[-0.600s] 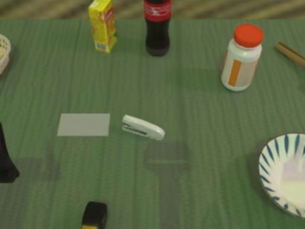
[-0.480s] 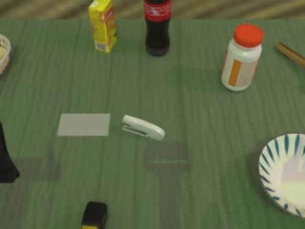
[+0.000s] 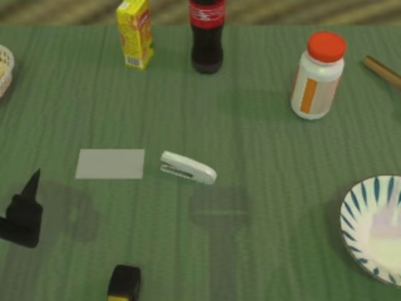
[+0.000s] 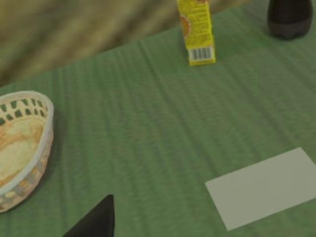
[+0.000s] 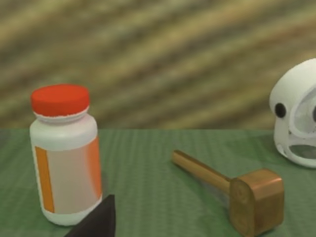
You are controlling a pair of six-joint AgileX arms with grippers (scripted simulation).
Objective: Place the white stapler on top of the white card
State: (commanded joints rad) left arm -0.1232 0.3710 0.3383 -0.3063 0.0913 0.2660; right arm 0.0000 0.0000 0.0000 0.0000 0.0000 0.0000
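Presently the green bench (image 3: 263,157) carries the white card (image 3: 110,164) at centre-left of the top view, flat and bare. The white stapler (image 3: 188,167) lies just beside its right edge, apart from it, not on it. The left gripper (image 3: 24,213) sits at the lower left of the frame, well clear of both; its jaws' state cannot be told. The right gripper is out of the top view.

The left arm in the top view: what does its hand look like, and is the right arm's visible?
The left hand is plain matte black: a blocky body tapering to one pointed fingertip, with no markings, cables or sleeve visible. Each wrist view shows only a dark pointed tip at its edge. The right arm is out of the top view; only its shadow shows.
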